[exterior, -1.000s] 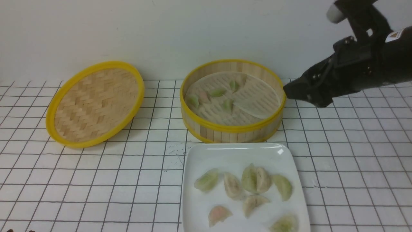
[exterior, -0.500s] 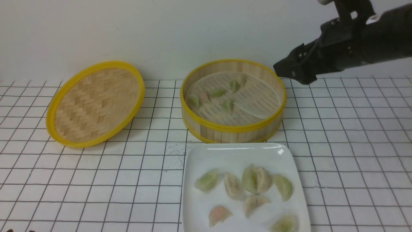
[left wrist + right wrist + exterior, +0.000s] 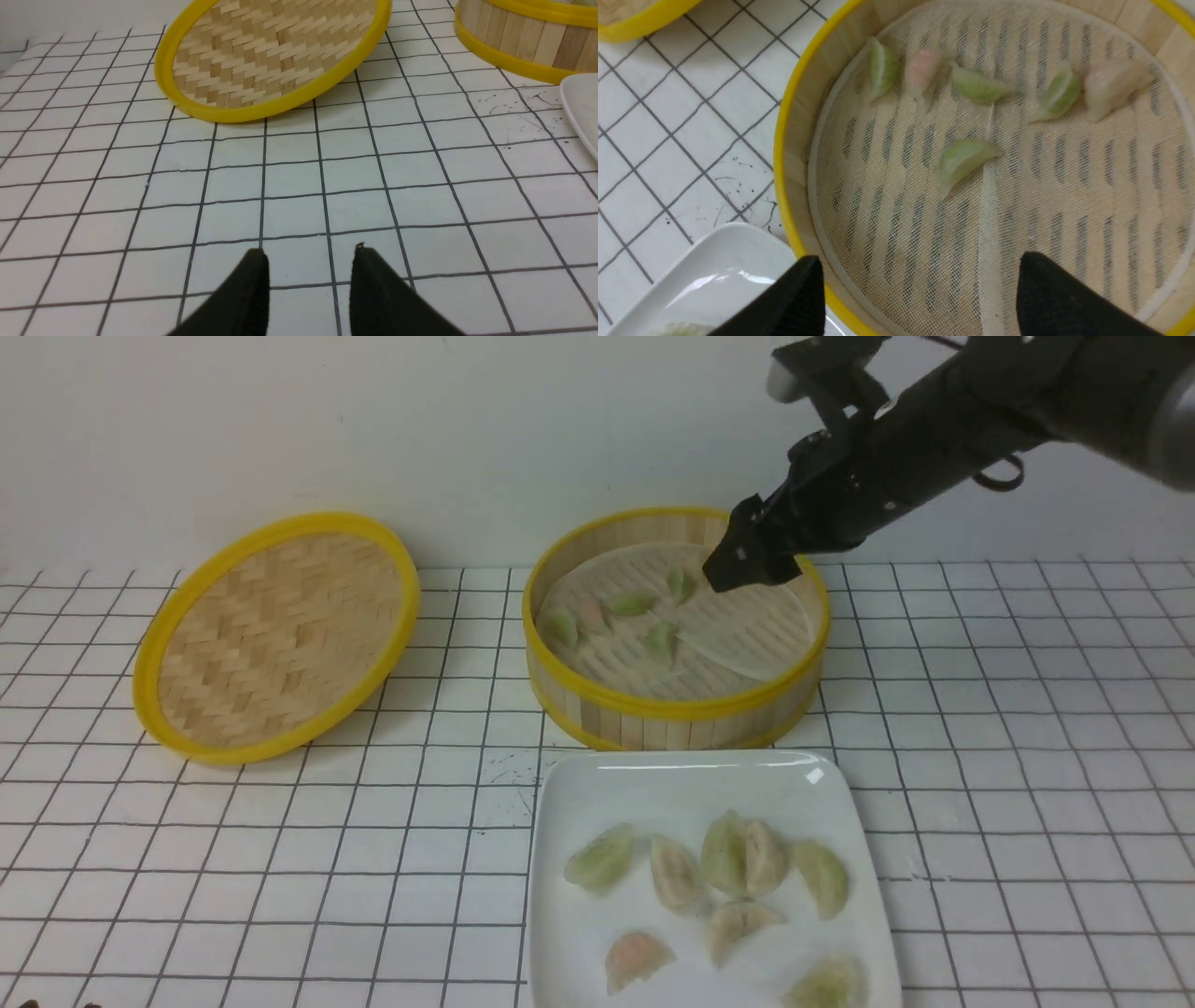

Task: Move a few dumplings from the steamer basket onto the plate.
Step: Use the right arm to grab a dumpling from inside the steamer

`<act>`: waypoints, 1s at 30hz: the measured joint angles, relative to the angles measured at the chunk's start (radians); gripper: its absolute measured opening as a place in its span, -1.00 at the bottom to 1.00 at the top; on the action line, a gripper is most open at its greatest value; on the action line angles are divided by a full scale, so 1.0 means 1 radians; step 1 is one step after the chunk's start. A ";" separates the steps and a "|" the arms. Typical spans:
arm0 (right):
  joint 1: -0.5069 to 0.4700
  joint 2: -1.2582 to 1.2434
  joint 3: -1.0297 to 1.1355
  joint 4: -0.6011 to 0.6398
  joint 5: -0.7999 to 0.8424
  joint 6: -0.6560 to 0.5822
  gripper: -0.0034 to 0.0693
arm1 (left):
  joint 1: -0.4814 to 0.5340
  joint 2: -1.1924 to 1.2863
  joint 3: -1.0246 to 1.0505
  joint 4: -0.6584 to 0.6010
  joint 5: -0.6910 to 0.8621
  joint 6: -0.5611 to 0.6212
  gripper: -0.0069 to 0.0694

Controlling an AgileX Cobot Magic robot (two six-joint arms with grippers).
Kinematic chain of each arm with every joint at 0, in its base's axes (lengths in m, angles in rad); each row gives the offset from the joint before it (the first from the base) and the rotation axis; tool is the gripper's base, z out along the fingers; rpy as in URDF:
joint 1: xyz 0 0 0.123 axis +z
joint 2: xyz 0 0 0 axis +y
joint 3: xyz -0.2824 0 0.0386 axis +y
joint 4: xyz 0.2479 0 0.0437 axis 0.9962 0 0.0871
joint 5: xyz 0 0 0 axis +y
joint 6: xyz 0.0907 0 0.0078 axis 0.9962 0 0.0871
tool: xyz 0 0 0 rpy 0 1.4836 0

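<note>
The steamer basket [image 3: 672, 709] stands at mid-table with several dumplings [image 3: 633, 605] on its whitish liner, mostly in the left half. In front of it, the white plate [image 3: 681, 784] holds several more dumplings [image 3: 742, 854]. My right gripper [image 3: 738, 569] hovers over the basket's back right rim, open and empty. Its wrist view looks down into the basket [image 3: 784, 140]: a green dumpling [image 3: 964, 158] lies ahead of the wide-apart gripper [image 3: 920, 266], and a plate corner [image 3: 719, 275] shows. My left gripper [image 3: 309, 254] is open over bare grid table, holding nothing.
The flat woven lid [image 3: 275, 635] leans tilted at the back left, with its yellow rim [image 3: 275, 56] ahead of the left gripper. A white wall runs close behind the basket. The table is covered by a white sheet with a black grid.
The right arm swung left and downward from beside the basket's right side to above its back right rim. Its jaws stay wide. Dumplings, plate and lid have not moved.
</note>
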 joint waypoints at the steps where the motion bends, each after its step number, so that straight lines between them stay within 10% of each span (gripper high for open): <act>1: 0.006 0.033 -0.030 0.004 0.013 0.002 0.46 | 0.000 0.000 0.000 0.000 0.000 0.000 -0.23; 30: 0.020 0.258 -0.095 0.174 -0.134 0.000 0.46 | 0.000 0.000 0.000 0.000 0.000 0.000 -0.23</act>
